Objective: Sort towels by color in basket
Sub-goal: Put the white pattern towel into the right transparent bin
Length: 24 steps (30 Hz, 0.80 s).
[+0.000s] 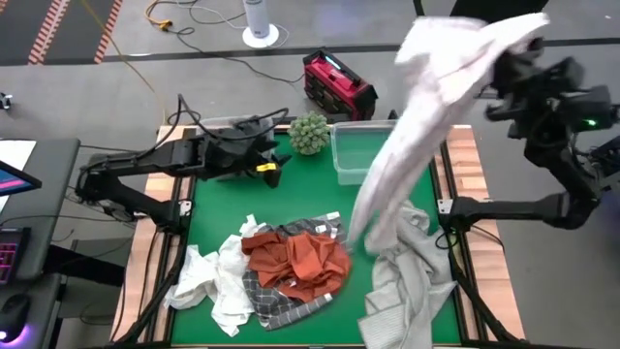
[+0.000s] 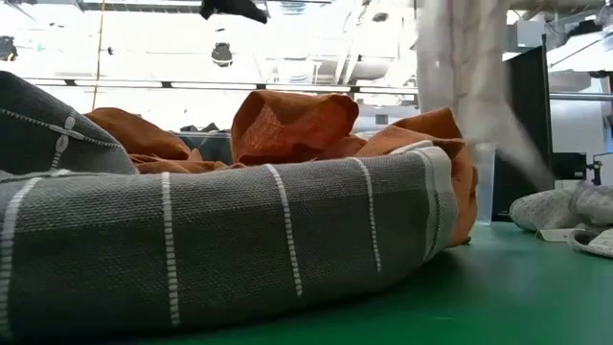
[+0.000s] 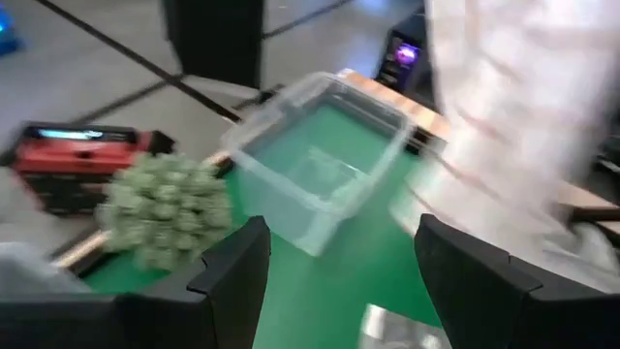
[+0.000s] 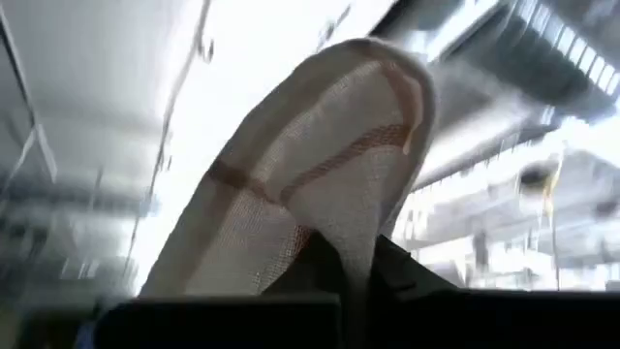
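Observation:
My right gripper (image 1: pixel 513 48) is raised high over the table's far right corner, shut on a white towel with thin lines (image 1: pixel 417 136). The towel hangs in a long strip down toward a light grey towel (image 1: pixel 407 286) lying crumpled by the near right edge. A pile sits at the near middle: rust-orange towel (image 1: pixel 302 262) on top, dark grey plaid towel (image 1: pixel 281 302) beneath, white towel (image 1: pixel 215 283) to its left. My left gripper (image 3: pixel 334 291) is open, raised at the far left, facing a clear bin (image 3: pixel 320 165). My right gripper pinches the white lined towel between its two fingers at a bunched fold near the towel's upper end (image 4: pixel 354 228). A loop of cloth (image 4: pixel 329 145) stands up past the fingertips. The rest hangs slack below, its lower end (image 1: pixel 373 237) near the light grey towel.
A clear plastic bin (image 1: pixel 363 150) stands at the far middle of the green mat, with a green spiky ball (image 1: pixel 308 133) to its left. A red device (image 1: pixel 337 85) lies on the floor beyond. Wooden rails (image 1: pixel 463 174) edge the table. In the low view the plaid towel (image 2: pixel 211 240) fills the foreground.

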Available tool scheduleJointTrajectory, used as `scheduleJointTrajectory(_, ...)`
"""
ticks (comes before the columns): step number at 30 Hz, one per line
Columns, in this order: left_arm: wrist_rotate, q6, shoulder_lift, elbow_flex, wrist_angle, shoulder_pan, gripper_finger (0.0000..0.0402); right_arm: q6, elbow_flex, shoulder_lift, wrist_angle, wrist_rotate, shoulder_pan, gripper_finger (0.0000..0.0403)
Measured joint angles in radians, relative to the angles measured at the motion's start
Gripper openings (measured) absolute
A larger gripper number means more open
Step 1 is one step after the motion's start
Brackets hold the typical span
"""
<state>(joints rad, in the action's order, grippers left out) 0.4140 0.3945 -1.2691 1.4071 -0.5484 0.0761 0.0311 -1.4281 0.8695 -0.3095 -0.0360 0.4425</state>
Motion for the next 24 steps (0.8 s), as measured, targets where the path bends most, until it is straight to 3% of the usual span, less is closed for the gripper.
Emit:
scheduleJointTrajectory(7, -0.095, -0.034, -0.009, 0.000, 0.122, -0.001, 0.0247, -0.066, -0.001, 0.105, -0.433, 0.000, 0.062, 0.0026)
scheduleJointTrajectory(10, -0.096, -0.052, -0.007, 0.000, 0.157, -0.001, 0.0247, -0.123, -0.042, 0.182, -0.538, -0.006, 0.085, 0.0026)
scheduleJointTrajectory(18, -0.096, -0.067, -0.008, 0.000, 0.147, -0.001, 0.0247, -0.234, -0.335, 0.455, -0.556, 0.013, 0.128, 0.0030)
scheduleJointTrajectory(24, -0.096, -0.070, -0.009, 0.000, 0.126, -0.002, 0.0247, -0.293, -0.643, 0.662, -0.522, 0.114, 0.144, 0.0027)
